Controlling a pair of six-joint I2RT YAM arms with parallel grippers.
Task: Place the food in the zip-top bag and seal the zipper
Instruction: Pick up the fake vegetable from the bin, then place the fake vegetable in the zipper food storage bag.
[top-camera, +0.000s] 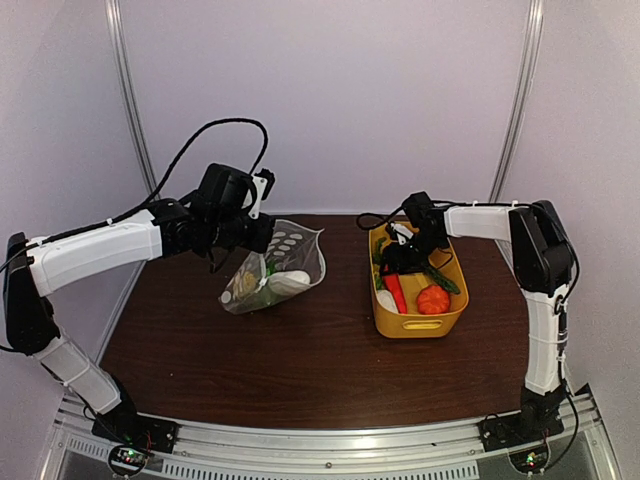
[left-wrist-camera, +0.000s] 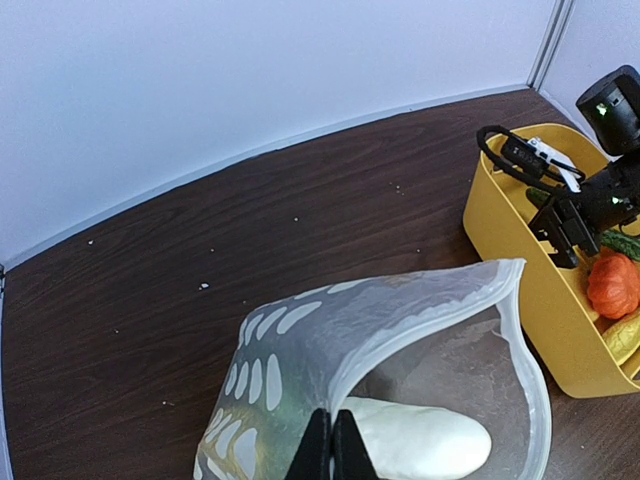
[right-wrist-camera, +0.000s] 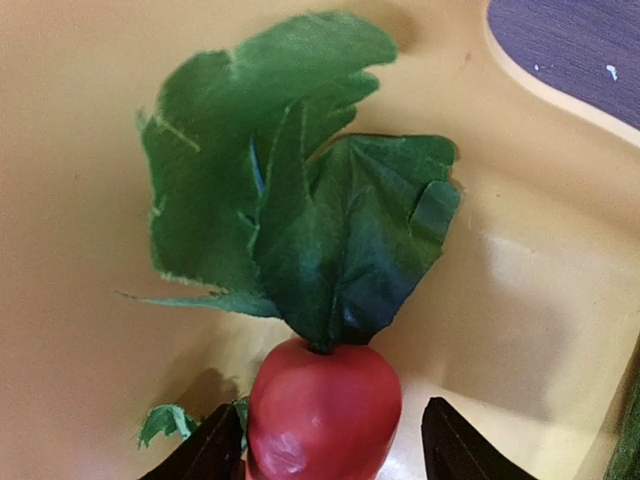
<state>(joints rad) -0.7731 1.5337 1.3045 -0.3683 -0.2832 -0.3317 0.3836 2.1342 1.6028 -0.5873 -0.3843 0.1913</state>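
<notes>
The clear dotted zip-top bag (top-camera: 275, 268) hangs open left of centre, with a white radish (left-wrist-camera: 420, 440) inside. My left gripper (left-wrist-camera: 331, 440) is shut on the bag's pale zipper edge (left-wrist-camera: 430, 320) and holds the mouth up. The bag also shows in the left wrist view (left-wrist-camera: 260, 380). My right gripper (right-wrist-camera: 330, 445) is open inside the yellow basket (top-camera: 415, 322), its fingers on either side of a red toy vegetable (right-wrist-camera: 322, 415) with green leaves (right-wrist-camera: 300, 190). One finger touches its left side; the right finger stands apart. An orange piece (top-camera: 433, 299) and a red piece (top-camera: 397, 292) lie in the basket.
The yellow basket also shows in the left wrist view (left-wrist-camera: 520, 270) at the right, with my right gripper (left-wrist-camera: 580, 205) in it. White walls close the table at the back and sides. The brown table (top-camera: 300, 370) extends toward the near rail.
</notes>
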